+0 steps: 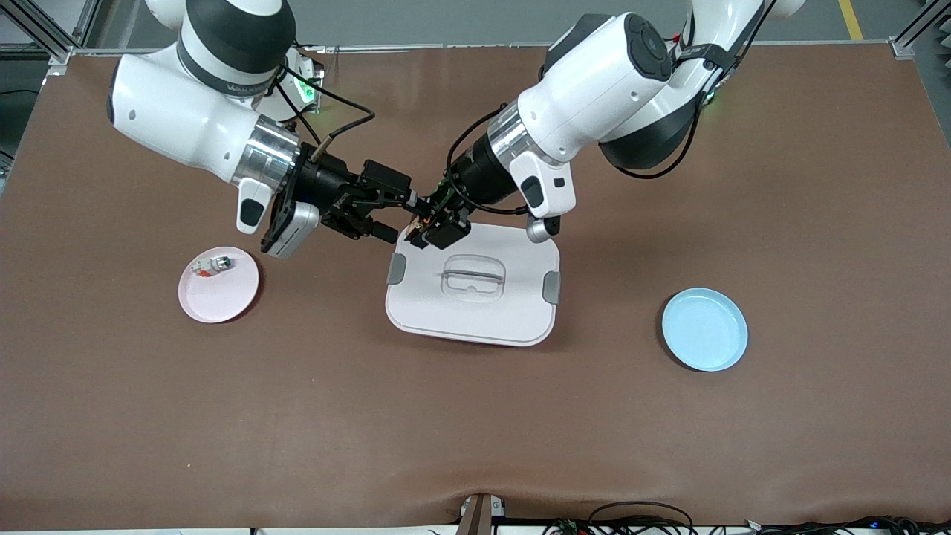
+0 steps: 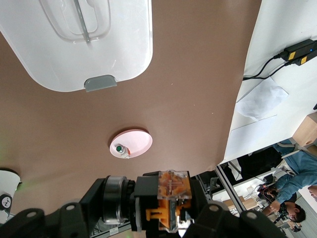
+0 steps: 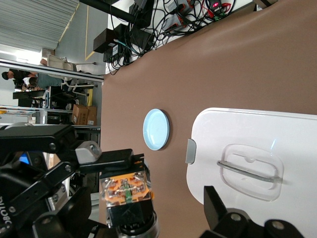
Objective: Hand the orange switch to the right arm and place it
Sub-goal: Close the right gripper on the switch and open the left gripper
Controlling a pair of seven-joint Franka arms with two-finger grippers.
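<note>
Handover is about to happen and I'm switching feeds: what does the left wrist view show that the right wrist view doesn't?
Only the left wrist view shows the pink plate with a small silver-white piece on it. Only the right wrist view shows the blue plate and an open finger of the right gripper. Both show the orange switch clamped in the left gripper, and the white lidded box.

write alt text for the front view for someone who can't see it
Over a corner of the white lidded box, the left hand holds the orange switch while the open right hand reaches in. A pink plate and blue plate flank the box.
</note>
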